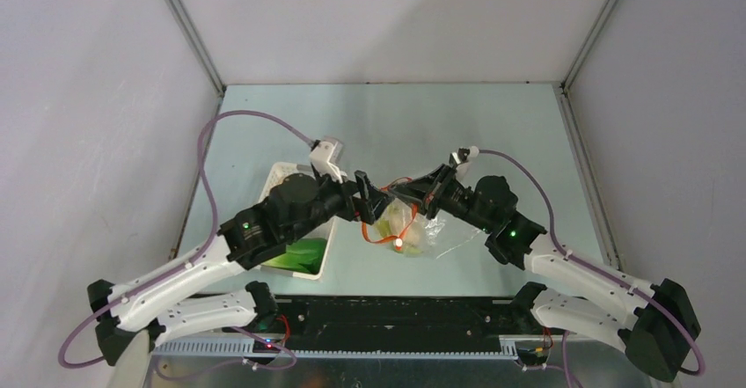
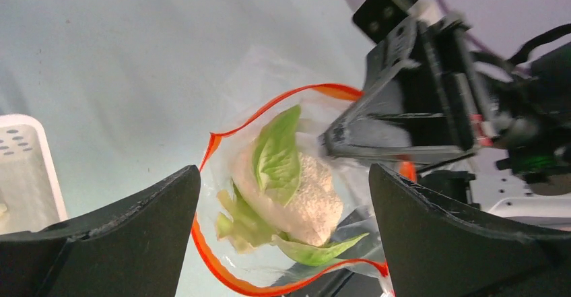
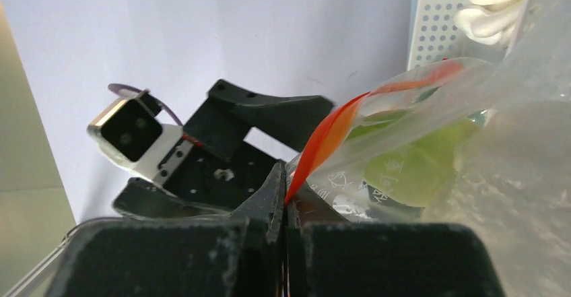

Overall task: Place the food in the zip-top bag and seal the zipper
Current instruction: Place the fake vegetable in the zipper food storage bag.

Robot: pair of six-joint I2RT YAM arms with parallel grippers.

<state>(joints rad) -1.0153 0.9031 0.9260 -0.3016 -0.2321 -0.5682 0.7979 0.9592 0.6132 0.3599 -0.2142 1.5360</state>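
Observation:
The zip-top bag [image 1: 433, 232] sits mid-table with its mouth held open. Its red-orange zipper [image 2: 210, 260] curves round the opening. Inside lies food: a lumpy white cauliflower-like piece [image 2: 316, 199] with green bok choy leaves [image 2: 279, 152] over and under it. My left gripper [image 2: 283, 169] hovers open right above the mouth, with nothing between its fingers. My right gripper [image 3: 286, 199] is shut on the zipper strip [image 3: 330, 135] at the bag's rim and shows across the opening in the left wrist view [image 2: 333, 139]. From above, both grippers [image 1: 374, 198] [image 1: 429, 196] meet over the bag.
A white perforated basket [image 1: 280, 177] stands to the left of the bag under my left arm, with green leaves [image 1: 301, 254] at its near end. White stalks [image 3: 491, 7] show over its wall [image 3: 431, 21] in the right wrist view. Grey enclosure walls rise on three sides.

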